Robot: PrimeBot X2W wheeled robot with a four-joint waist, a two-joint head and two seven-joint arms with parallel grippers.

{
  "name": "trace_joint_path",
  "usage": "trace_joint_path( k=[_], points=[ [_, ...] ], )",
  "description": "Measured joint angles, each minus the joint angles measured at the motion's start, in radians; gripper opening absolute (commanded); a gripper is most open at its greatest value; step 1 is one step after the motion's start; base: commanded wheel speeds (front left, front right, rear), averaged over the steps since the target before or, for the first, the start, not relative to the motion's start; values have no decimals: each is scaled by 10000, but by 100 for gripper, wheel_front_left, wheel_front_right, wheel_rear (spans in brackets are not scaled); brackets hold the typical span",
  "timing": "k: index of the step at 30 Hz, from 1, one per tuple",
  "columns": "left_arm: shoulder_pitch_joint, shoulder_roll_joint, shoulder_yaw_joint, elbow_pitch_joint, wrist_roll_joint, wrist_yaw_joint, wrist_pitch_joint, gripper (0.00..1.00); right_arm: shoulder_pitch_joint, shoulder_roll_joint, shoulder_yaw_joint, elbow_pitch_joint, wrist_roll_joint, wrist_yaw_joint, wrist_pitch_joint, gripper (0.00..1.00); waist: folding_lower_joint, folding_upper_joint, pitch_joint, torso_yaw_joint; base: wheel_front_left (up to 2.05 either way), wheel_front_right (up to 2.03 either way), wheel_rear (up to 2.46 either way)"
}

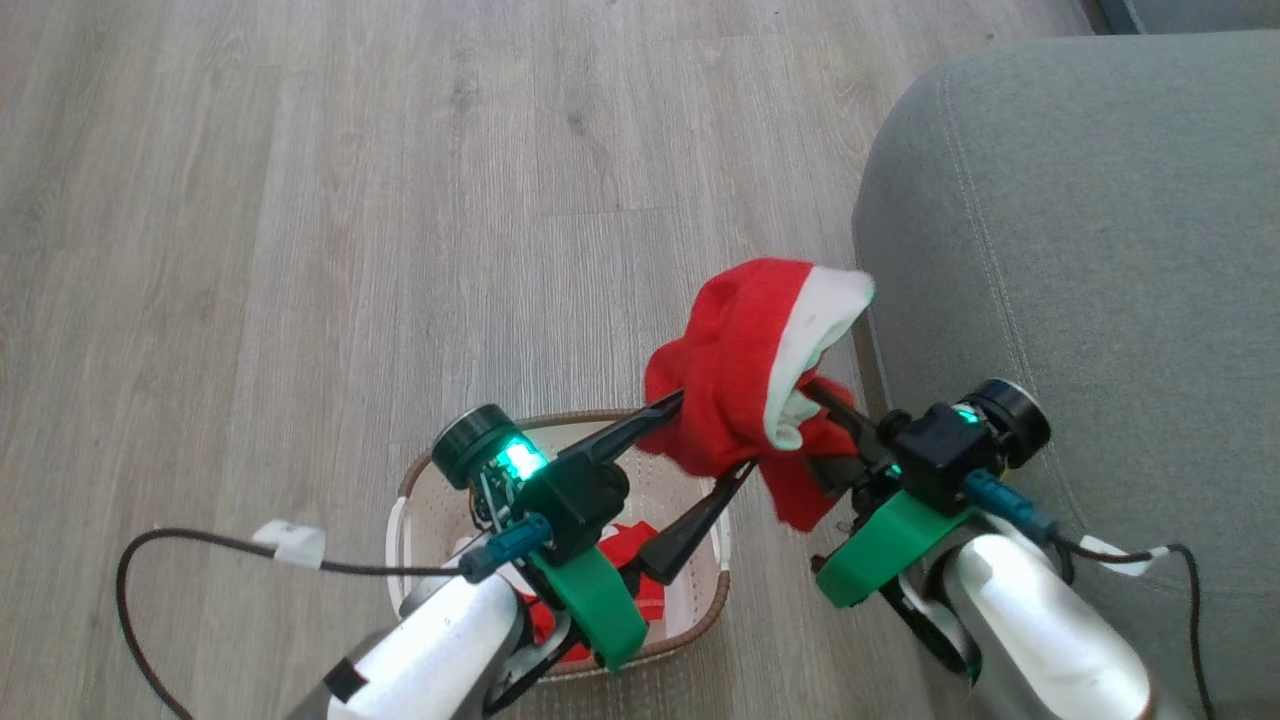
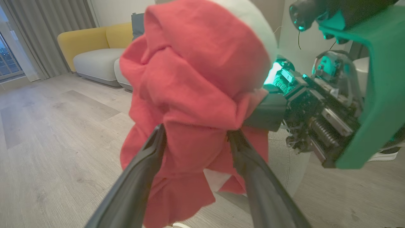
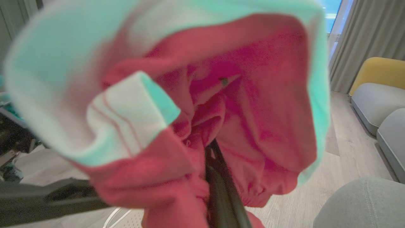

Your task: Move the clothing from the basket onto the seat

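Note:
A red garment with white lining (image 1: 735,350) hangs in the air between my two grippers, above the floor beside the seat (image 1: 1080,250). My right gripper (image 1: 815,395) is shut on the cloth; in the right wrist view its fingers (image 3: 218,183) lie together with the fabric (image 3: 253,110) pinched. From the left, my left gripper (image 1: 712,437) reaches the same garment (image 2: 196,63). Its fingers (image 2: 148,158) are spread wide, so it is open, with cloth draping over the tips. Below the left arm stands the cream basket (image 1: 690,600), with more red and white clothing (image 1: 628,545) inside.
Grey wooden floor (image 1: 400,200) stretches ahead and to the left. A dark cable with a white tag (image 1: 290,545) loops off my left forearm. A yellow and grey sofa (image 2: 95,57) and curtains stand far off in the left wrist view.

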Motion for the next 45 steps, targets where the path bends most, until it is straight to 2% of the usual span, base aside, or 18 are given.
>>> trace_joint_path(
  k=[11,27,33,38,45],
  points=[
    [320,-8,408,-33,242,0,0,100,433,451,-1373,-416,-31,0,0,0,0,0,-32,115,0,0,0],
    [1257,-257,1553,127,815,0,0,100,996,474,-3202,-1116,-29,0,0,0,0,0,97,126,0,0,0],
    [1558,-257,1557,140,734,0,0,100,1158,512,-3810,-1135,-17,0,0,0,0,0,128,49,0,0,0],
    [1784,-276,1551,194,412,0,0,100,1475,786,-4548,-1097,48,0,0,0,0,0,117,-44,0,0,0],
    [2027,-276,1269,422,165,0,0,100,1850,924,-4869,-882,130,0,0,0,0,0,109,-141,0,0,0]
  ],
)
